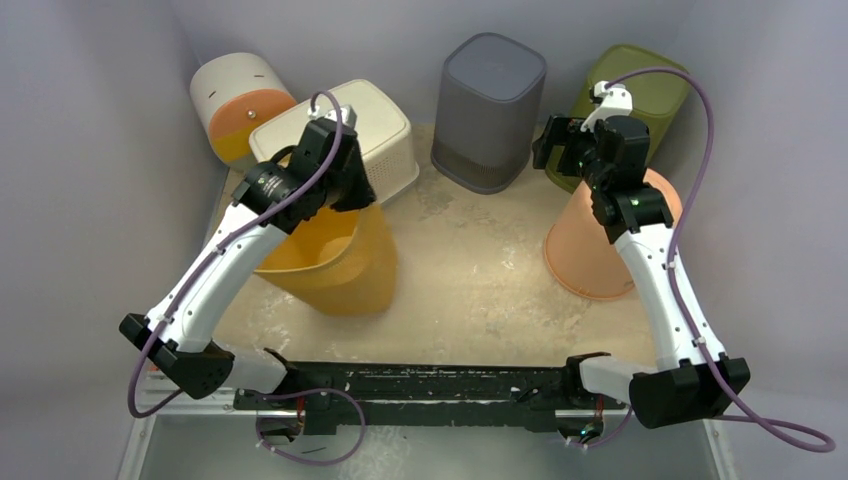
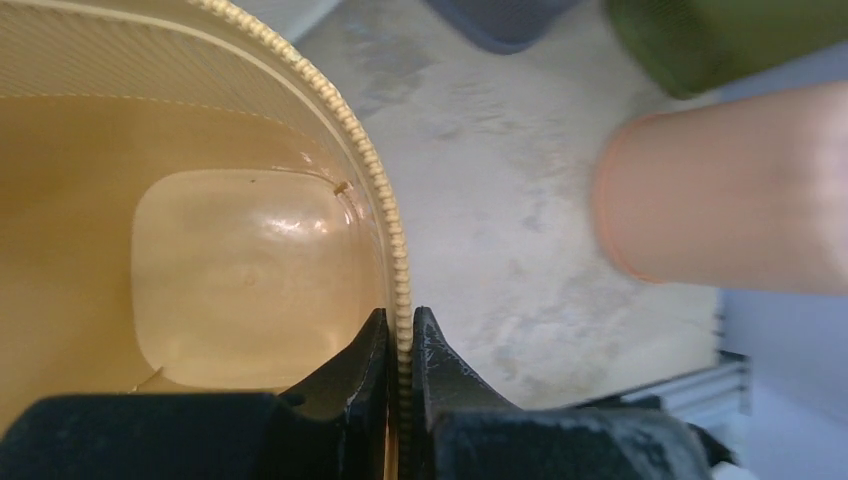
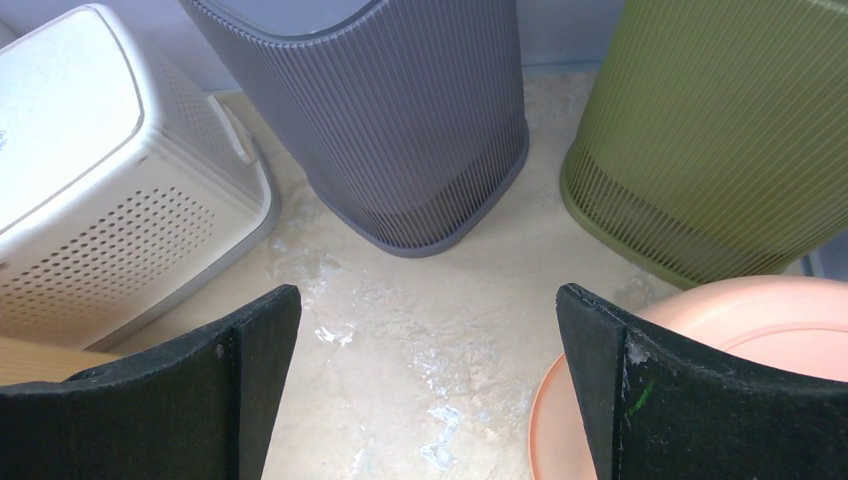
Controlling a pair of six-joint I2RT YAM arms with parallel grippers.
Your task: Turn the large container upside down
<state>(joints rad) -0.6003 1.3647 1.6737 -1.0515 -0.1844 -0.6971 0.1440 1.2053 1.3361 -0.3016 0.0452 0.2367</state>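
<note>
The yellow bin [image 1: 340,268] stands at the left of the bench [image 1: 470,260], mouth up. The left jaws are closed tight on its ribbed rim [image 2: 388,200], one inside, one outside. The right jaws gape wide, holding nothing, over the pink tub [image 1: 585,255]

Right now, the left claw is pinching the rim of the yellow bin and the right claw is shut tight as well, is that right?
Not quite. The right claw stands wide open and grips nothing; the right wrist view shows its two fingers far apart. The rest holds: the left claw is pinching the rim of the yellow bin.
</note>
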